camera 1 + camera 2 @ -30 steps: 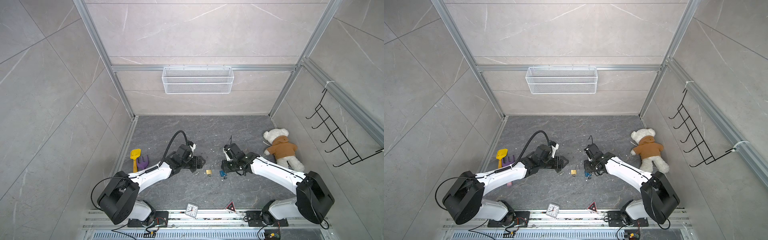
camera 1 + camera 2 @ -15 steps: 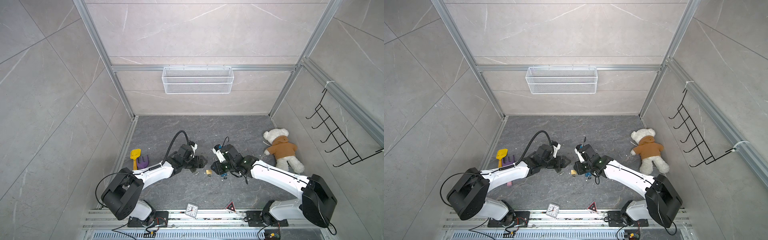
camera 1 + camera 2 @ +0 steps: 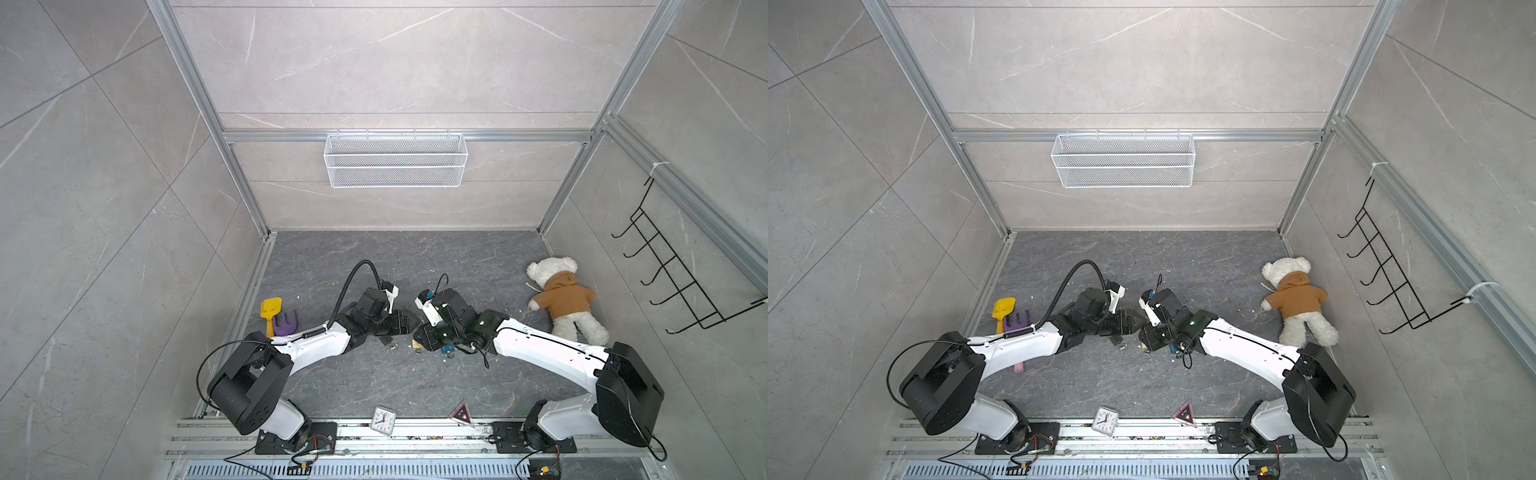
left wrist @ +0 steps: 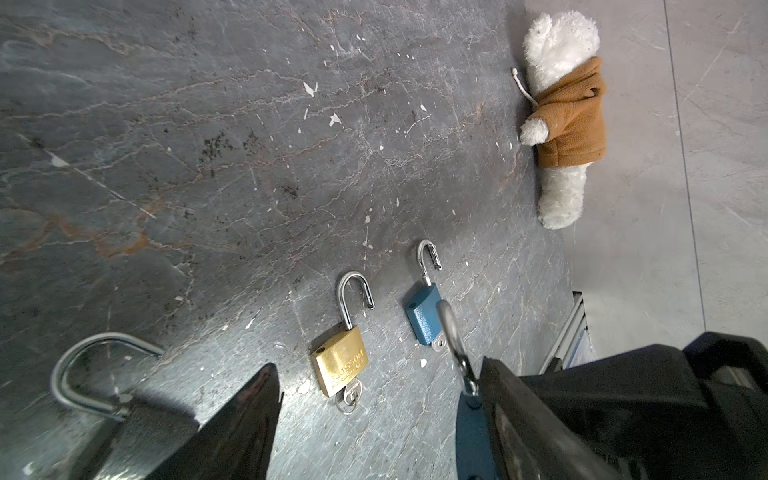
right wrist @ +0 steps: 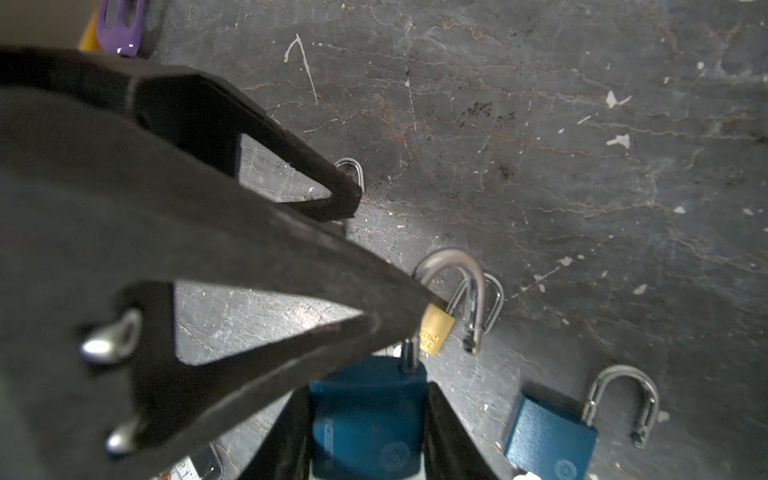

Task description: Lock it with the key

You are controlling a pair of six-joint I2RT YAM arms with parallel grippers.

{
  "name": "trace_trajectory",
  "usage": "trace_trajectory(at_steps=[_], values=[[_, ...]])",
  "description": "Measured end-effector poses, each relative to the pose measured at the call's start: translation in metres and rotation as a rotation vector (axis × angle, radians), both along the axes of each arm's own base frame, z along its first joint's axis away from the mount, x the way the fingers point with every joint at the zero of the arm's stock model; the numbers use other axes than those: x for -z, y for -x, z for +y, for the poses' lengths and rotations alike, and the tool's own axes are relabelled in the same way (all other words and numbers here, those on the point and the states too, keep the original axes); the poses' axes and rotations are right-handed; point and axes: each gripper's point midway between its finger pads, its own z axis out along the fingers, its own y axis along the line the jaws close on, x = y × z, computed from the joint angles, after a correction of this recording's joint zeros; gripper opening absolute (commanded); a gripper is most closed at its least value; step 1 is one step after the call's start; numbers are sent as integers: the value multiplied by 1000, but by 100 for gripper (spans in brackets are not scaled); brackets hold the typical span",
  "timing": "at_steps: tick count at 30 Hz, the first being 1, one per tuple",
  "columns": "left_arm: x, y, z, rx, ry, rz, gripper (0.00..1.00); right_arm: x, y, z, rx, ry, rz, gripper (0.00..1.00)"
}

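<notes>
Spanning the cell, the dark stone counter carries a teddy bear against its right edge. Both arms meet near the counter's middle. The left gripper stands wide, one finger just beside the shackle of the blue padlock. The right gripper is clamped on that padlock's body and holds it raised off the counter, shackle open. On the counter below lie a grey padlock, a brass padlock and a second blue padlock, all with open shackles. A small key sits in the brass padlock's base.
</notes>
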Motion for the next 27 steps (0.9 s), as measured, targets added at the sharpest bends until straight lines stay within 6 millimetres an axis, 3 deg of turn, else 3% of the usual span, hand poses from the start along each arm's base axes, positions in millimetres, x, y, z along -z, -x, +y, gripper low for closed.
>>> trace_trajectory(at_steps=[7, 15, 18, 23, 27], values=[[-4, -2, -8, 8, 30, 7, 68, 0, 2, 9, -22, 7, -5, 23], [-3, 1, -16, 28, 52, 28, 35, 0, 1, 12, -27, 18, -17, 23], [-2, 1, -20, 36, 57, 34, 28, 0, 0, 12, -30, 22, -22, 23], [-5, 1, -28, 54, 86, 39, 5, 5, -1, 12, -30, 36, -18, 24], [-9, -1, -30, 55, 103, 43, 0, 4, -5, 12, -14, 36, -28, 24]])
